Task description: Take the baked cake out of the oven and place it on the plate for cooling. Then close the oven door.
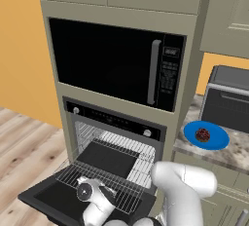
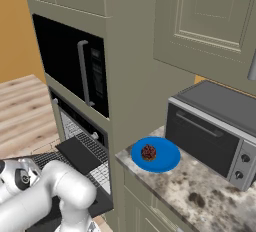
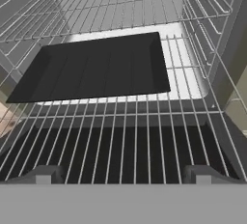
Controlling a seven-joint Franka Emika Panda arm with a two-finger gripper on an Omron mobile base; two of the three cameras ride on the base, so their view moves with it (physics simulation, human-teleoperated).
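Observation:
The baked cake (image 1: 202,134) (image 2: 148,152), a small dark brown lump, rests on the blue plate (image 1: 217,141) (image 2: 167,160) on the counter to the right of the oven (image 1: 116,120) (image 2: 75,110). The oven door (image 1: 46,198) (image 2: 102,202) hangs fully open and flat. A wire rack (image 1: 124,191) (image 3: 144,141) is slid out over the door and carries a flat black tray (image 1: 107,159) (image 2: 77,155) (image 3: 96,68). My gripper (image 3: 123,175) hovers low over the rack's front edge, facing into the oven. It is open, with nothing between its fingertips (image 3: 43,175).
A black microwave (image 1: 112,64) (image 2: 70,61) sits above the oven. A silver toaster oven (image 1: 228,101) (image 2: 215,126) stands on the speckled counter (image 1: 236,154) (image 2: 200,191) behind the plate. Wood floor lies to the left of the open door.

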